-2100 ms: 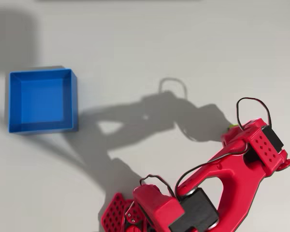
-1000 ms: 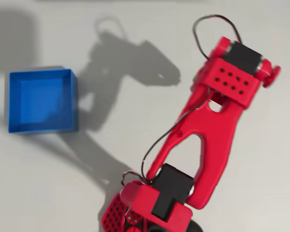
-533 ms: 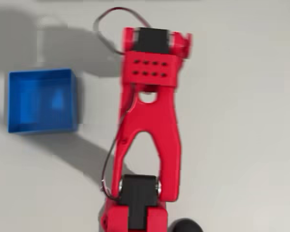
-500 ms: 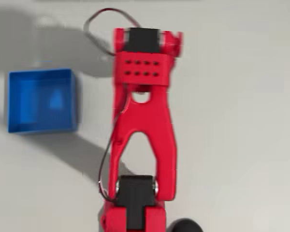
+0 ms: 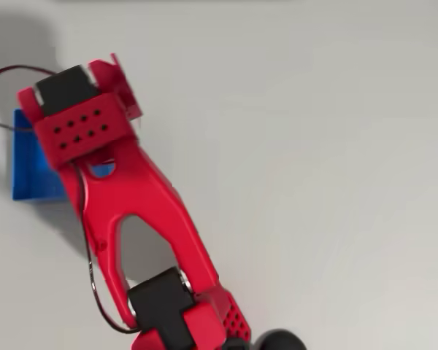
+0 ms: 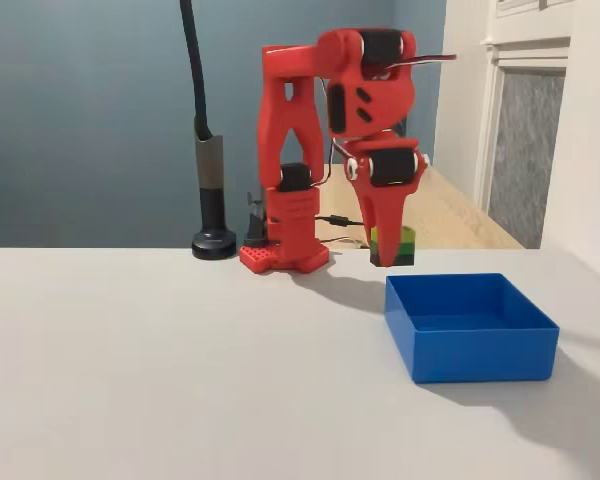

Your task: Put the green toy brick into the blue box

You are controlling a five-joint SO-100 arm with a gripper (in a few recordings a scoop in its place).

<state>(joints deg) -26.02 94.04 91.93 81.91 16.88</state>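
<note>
In the fixed view my red gripper [image 6: 386,256] points straight down, shut on the green toy brick [image 6: 401,245], a small lime block with a darker lower half. The brick hangs in the air just above the far left corner of the blue box [image 6: 470,325], a low square tray standing on the white table. In the overhead view the red arm [image 5: 124,197] reaches to the upper left. Its wrist lies over the blue box [image 5: 31,171], of which just a strip on the left shows. From above, the fingers and the brick are hidden under the wrist.
A black pole on a round foot [image 6: 214,243] stands on the table next to the arm's base [image 6: 285,255]; the foot [image 5: 277,341] shows at the bottom edge from above. White tabletop spreads to the right of the arm and in front of the box.
The arm has swung from the right side of the table across the middle to the left, ending over the blue box. Its shadow moved with it.
</note>
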